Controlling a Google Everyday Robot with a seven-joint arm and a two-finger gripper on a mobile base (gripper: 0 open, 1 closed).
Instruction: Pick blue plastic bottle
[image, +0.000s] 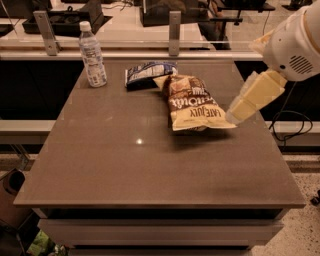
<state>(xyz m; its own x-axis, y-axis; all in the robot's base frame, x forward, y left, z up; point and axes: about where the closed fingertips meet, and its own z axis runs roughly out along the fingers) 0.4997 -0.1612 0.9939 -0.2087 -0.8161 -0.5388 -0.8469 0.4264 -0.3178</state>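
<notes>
The blue plastic bottle (93, 56) stands upright at the far left corner of the table. It is clear, with a white cap and a pale label. My gripper (235, 115) hangs from the white arm (292, 42) on the right. It is above the table's right side, just right of the brown chip bag (192, 103) and far from the bottle.
A blue-white snack packet (148, 73) lies behind the chip bag, right of the bottle. The brown table (150, 170) has a rail with metal posts (174, 26) along its back edge. Cables (295, 120) hang at right.
</notes>
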